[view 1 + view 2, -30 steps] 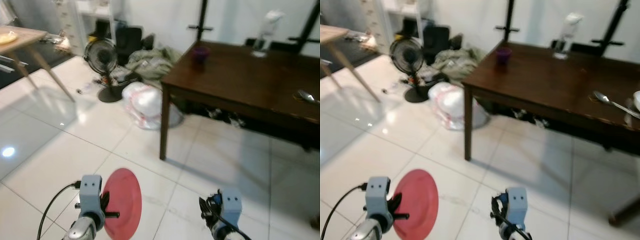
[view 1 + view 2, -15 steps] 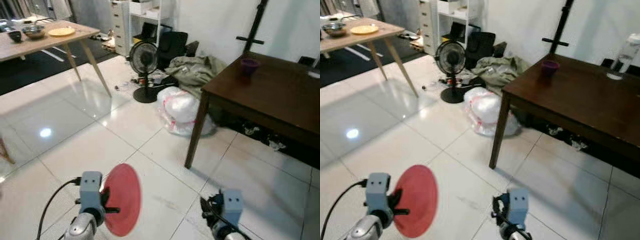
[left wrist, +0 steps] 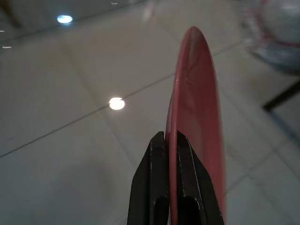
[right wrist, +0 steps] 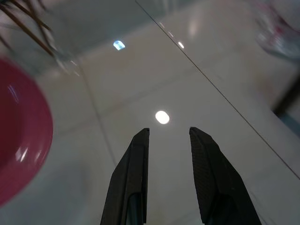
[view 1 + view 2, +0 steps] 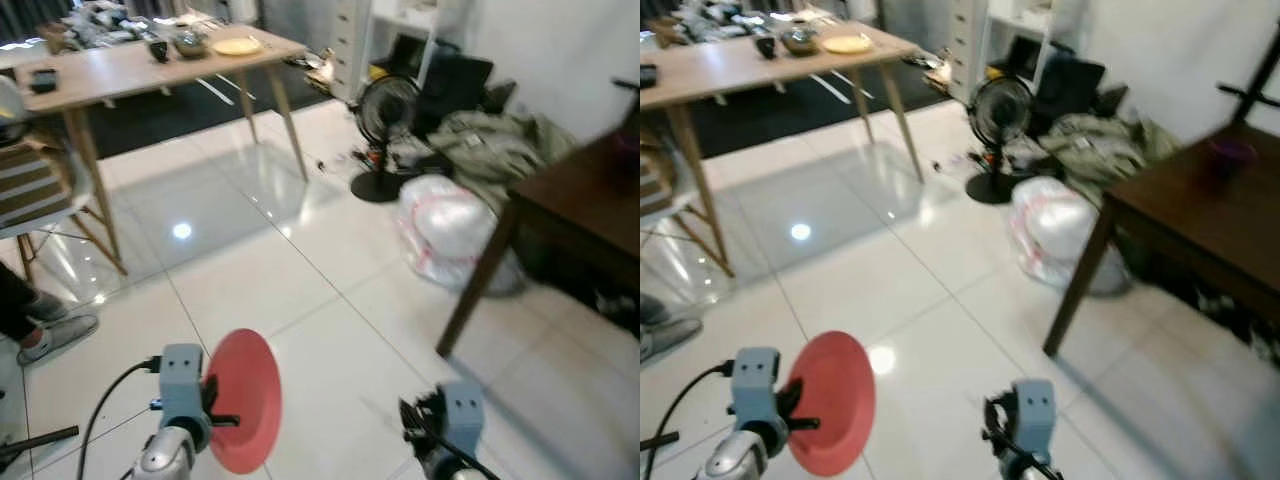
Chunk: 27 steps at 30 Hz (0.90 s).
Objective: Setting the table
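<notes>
**Robot turning away from the dark table, plate in its grip**

At the far left edge of the head view, a person's shoe [image 5: 52, 335] is resting on the white tiles, beside a chair [image 5: 40, 190] with a striped back. Above them, in the upper left of the frame, a light wooden table [image 5: 130, 70] is standing with a yellow plate [image 5: 238, 45] and some bowls on it. A second ago the shoe was not in sight; the camera has swung round to the robot's left, and the tiled floor [image 5: 260, 270] is now taking up the middle of the picture.

In the lower left, the left gripper [image 3: 169, 143] is holding the red plate [image 5: 243, 400] upright by its rim, the two black fingers pressing close on either side of the edge. The plate is keeping the same place before the robot as it did a second ago, so the hold looks steady.

Near the lower middle, the right gripper [image 4: 168, 140] is hanging above the floor, its fingers standing apart with nothing between them.

Further right, a black fan [image 5: 385, 105] and a white plastic bag [image 5: 450, 230] are sitting on the floor, and the dark table [image 5: 570, 200] is sliding out at the right edge, only its corner and one leg showing.

To my eye the robot is carrying the plate toward the light wooden table, where other dishes are already laid. The plate is not yet set down, and open floor lies between.
</notes>
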Available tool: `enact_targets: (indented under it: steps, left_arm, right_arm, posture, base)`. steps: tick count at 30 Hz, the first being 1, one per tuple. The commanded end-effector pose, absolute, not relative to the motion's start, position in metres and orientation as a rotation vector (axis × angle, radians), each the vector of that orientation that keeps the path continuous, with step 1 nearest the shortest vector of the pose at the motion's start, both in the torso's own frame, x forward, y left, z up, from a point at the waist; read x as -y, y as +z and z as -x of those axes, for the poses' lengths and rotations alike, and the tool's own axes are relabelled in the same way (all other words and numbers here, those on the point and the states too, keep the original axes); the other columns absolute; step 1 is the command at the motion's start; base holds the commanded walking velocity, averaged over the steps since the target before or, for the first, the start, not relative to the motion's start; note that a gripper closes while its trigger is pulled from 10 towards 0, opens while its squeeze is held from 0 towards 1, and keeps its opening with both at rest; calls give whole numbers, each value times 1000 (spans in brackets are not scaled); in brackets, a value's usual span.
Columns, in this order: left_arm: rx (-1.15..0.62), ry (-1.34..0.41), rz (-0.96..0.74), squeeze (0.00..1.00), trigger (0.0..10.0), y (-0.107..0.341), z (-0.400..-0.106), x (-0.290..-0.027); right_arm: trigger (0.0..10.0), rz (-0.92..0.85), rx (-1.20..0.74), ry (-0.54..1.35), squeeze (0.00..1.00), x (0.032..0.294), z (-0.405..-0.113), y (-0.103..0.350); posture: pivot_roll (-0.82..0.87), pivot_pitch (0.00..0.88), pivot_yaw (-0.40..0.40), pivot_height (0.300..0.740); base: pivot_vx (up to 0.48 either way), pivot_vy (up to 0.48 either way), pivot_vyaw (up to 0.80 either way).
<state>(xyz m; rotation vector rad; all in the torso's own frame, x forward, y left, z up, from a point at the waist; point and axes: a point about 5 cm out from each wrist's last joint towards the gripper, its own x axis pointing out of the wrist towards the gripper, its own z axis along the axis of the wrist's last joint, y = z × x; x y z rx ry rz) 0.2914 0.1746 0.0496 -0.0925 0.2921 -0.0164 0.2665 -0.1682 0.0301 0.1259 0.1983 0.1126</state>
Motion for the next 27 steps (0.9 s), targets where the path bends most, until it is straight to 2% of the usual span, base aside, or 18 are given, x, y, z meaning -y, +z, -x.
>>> enact_targets:
  steps: [1, 11, 21, 27]
  left_arm:
    - [-314, 21, 89, 0, 10000, 42, -286, -179]
    - [-311, 29, 84, 0, 10000, 41, -287, -179]
    - [-307, 25, 86, 0, 10000, 41, -287, -178]
    - [-306, 23, 85, 0, 10000, 40, -288, -178]
  right_arm:
    - [10000, -115, -226, 124, 0, 164, -258, 22]
    - [10000, -106, -220, 143, 0, 163, -258, 22]
    - [10000, -98, -218, 149, 0, 162, -258, 22]
    - [10000, -102, -210, 131, 0, 164, -260, 24]
  posture:
    - [7, 95, 66, 740]
    - [6, 94, 64, 740]
    - [6, 90, 63, 740]
    - [5, 85, 64, 740]
  base:
    - [480, 0, 0]
    - [480, 0, 0]
    - [480, 0, 761]
    - [480, 0, 69]
